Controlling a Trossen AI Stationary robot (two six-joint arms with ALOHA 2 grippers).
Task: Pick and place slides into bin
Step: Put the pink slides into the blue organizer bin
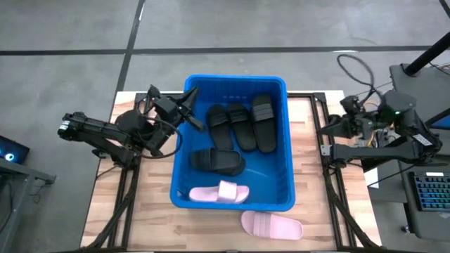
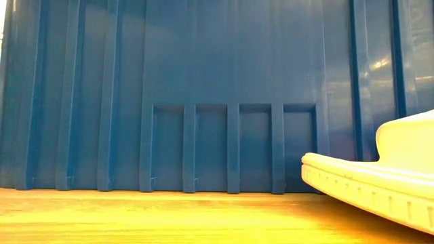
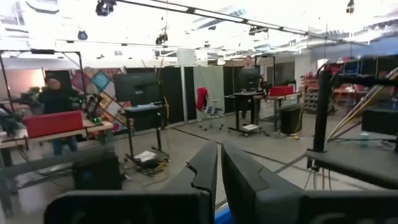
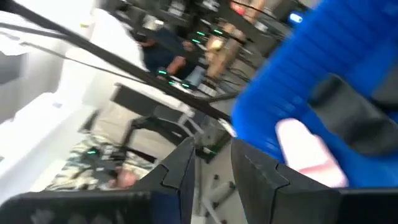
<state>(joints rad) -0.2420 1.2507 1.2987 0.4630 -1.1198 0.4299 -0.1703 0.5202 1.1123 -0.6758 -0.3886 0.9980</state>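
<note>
The blue bin (image 1: 179, 169) stands mid-table, its near wall (image 2: 203, 102) filling the low view. Inside lie several black slides (image 1: 242, 125) and one pink slide (image 1: 219, 192) against the near wall. Another pink slide (image 1: 271, 225) rests sole-down on the table in front of the bin, also showing in the low view (image 2: 380, 186). My left gripper (image 1: 188, 107) hovers shut over the bin's left rim, with nothing between its fingers (image 3: 219, 168). My right gripper (image 1: 336, 125) stands open and holding nothing off the bin's right side (image 4: 211, 168).
Bare wooden tabletop (image 1: 148, 204) lies to the left of the bin and along the near edge. Beyond the table's right edge stand a cable loop (image 1: 358, 70) and a keyboard (image 1: 430, 193). People and desks show in the room behind.
</note>
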